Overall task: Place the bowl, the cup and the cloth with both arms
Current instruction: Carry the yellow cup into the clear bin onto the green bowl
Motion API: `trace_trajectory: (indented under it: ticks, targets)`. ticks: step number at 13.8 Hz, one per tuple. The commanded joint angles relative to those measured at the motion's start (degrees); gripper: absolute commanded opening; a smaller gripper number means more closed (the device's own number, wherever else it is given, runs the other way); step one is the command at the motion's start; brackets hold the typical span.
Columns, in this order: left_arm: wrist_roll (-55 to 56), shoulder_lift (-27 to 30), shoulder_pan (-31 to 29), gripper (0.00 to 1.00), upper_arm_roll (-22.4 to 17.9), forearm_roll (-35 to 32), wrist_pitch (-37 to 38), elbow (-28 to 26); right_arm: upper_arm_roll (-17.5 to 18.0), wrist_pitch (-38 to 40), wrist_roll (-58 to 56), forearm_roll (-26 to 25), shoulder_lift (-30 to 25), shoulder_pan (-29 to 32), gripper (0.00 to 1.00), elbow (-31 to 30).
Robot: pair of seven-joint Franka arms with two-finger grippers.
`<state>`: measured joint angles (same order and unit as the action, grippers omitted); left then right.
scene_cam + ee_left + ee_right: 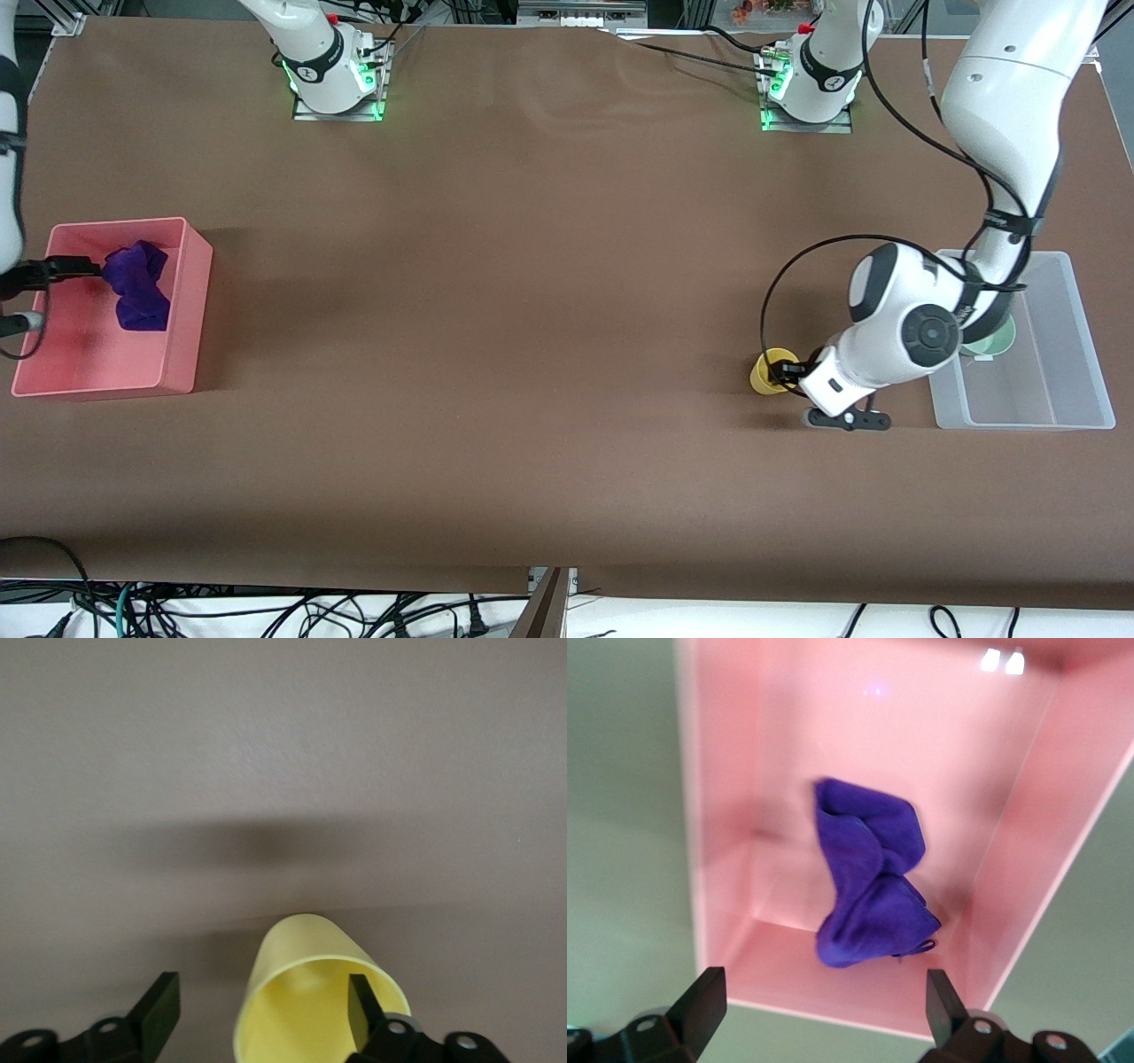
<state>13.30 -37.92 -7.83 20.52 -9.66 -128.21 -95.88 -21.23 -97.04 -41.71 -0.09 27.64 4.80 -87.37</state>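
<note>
The yellow cup [765, 374] is on the table beside the clear bin, toward the left arm's end. My left gripper [785, 369] is open at the cup. In the left wrist view one finger [361, 1005] is inside the cup [297, 983] and the other finger [162, 1001] is outside it; the gripper [261, 997] straddles the cup's wall. The mint-green bowl [990, 341] sits in the clear bin, partly hidden by the left arm. The purple cloth [139, 285] lies crumpled in the pink bin [182, 310]. My right gripper [81, 266] is open and empty over that bin, above the cloth [873, 895]; its open fingers frame the bin [823, 988].
The clear plastic bin [1076, 354] stands at the left arm's end of the table and the pink bin [1010, 815] at the right arm's end. Brown table surface lies between them. Cables hang below the table's front edge.
</note>
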Motion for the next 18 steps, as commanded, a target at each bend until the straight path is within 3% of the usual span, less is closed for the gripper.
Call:
trace_trajectory:
  ticks: [1, 3, 5, 9, 13, 18]
  targets:
    - [0.41, -1.02, 0.18, 0.00, -0.92, 0.52, -1.52, -0.27, 3.56, 3.51, -0.57, 0.70, -5.12, -0.05, 0.99, 0.53]
    - [0.32, -0.76, 0.09, 0.00, -0.83, 0.52, -0.91, -0.10, 7.67, 5.44, 2.22, 0.70, -8.55, -0.05, 1.00, 0.53]
    - [0.06, 0.38, 0.09, 0.00, -0.74, 0.52, 1.02, 0.43, 11.63, 8.51, 12.82, 0.18, -11.19, -0.05, 0.99, 0.53]
    - [-5.18, 6.52, -0.61, 0.00, -0.92, 0.52, 16.10, 5.07, 19.46, 11.34, 23.32, 0.52, -15.85, -0.05, 1.00, 0.53]
    - [-25.45, 9.96, -7.79, 0.00, -1.62, 0.43, 34.39, 12.90, 22.89, 11.61, 32.11, 1.93, -17.79, -0.40, 1.00, 0.44]
    - [-46.68, 13.92, -21.68, 0.00, -1.09, -5.10, 34.52, 8.00, 24.49, 11.87, 31.61, 1.50, -18.58, -0.49, 0.99, 0.62]
